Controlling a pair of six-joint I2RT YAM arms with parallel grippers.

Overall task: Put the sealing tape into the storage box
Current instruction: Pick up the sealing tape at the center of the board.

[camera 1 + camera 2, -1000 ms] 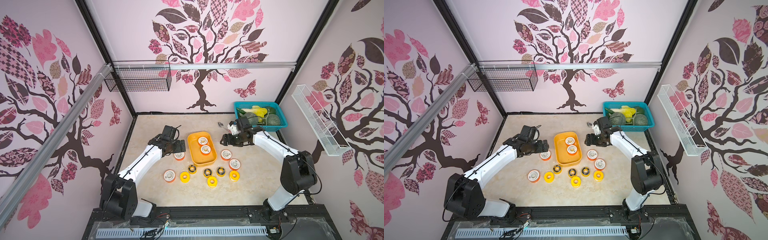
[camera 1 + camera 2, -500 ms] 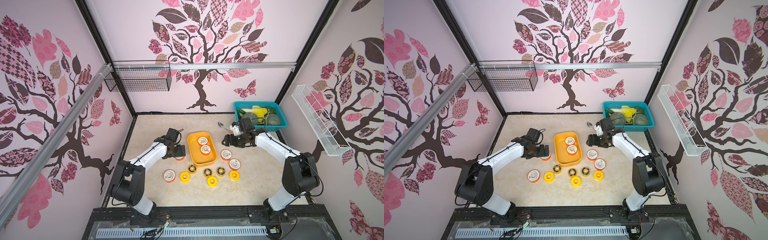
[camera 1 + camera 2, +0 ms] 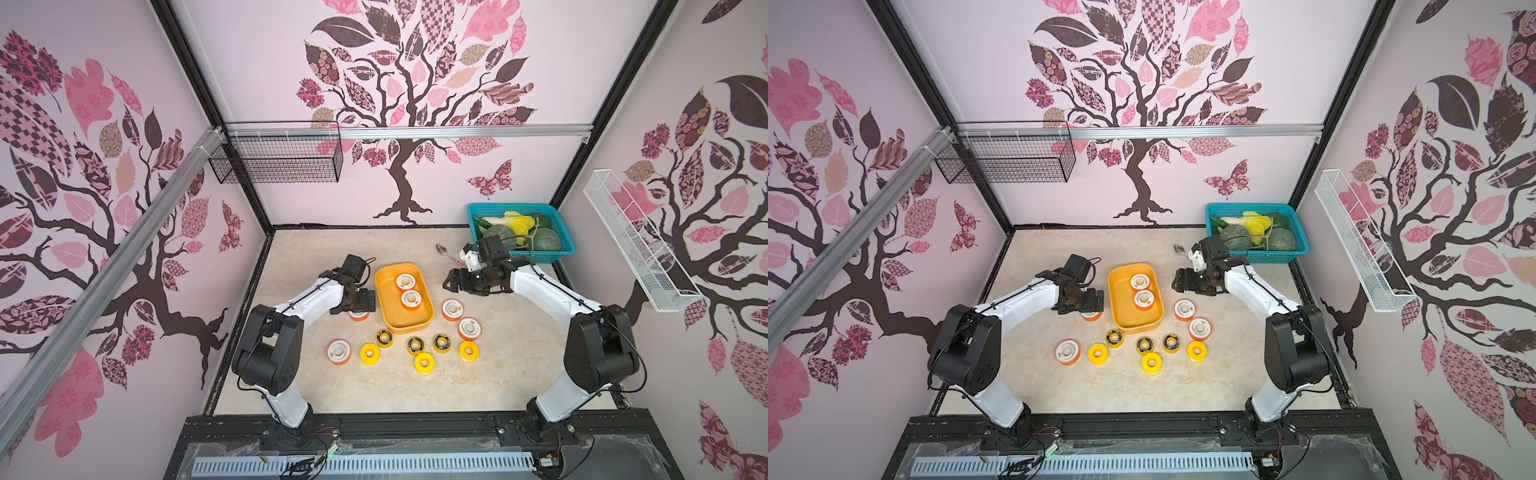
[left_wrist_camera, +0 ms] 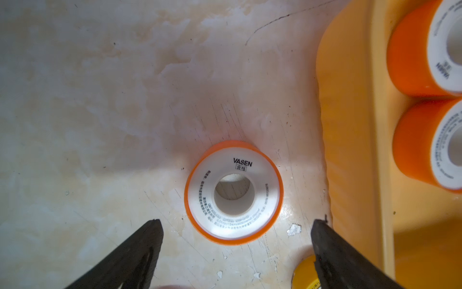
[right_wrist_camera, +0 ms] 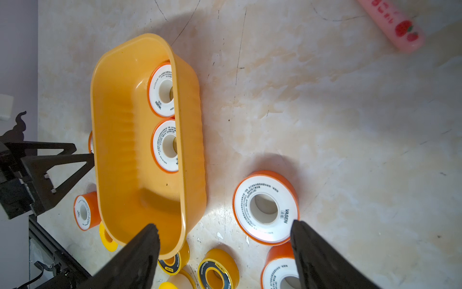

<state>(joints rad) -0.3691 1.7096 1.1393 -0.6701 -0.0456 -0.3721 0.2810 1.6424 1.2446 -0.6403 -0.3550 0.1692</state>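
The storage box [image 3: 405, 330], a yellow-orange tub, sits mid-table with two orange sealing tape rolls [image 3: 411, 300] lying in it. My left gripper [image 3: 359, 309] hangs open just left of the box over an orange roll [image 4: 233, 192]. In the left wrist view that roll lies flat just beyond the open left gripper [image 4: 236, 225], untouched. My right gripper [image 3: 451, 284] is open to the right of the box and holds nothing. In the right wrist view an orange roll [image 5: 266, 207] lies by one fingertip [image 5: 300, 232]. Several orange, yellow [image 3: 424, 363] and black-and-yellow rolls [image 3: 415, 345] lie loose in front of the box.
A teal basket [image 3: 561, 249] of vegetables stands at the back right, close behind my right arm. A spoon [image 3: 442, 249] with a pink handle [image 5: 392, 27] lies beside it. A black wire basket [image 3: 276, 160] and a white one [image 3: 631, 241] hang on the walls.
My left arm has swung in and its gripper has come down closer over the orange roll left of the box. My right gripper has stayed almost still, still open.
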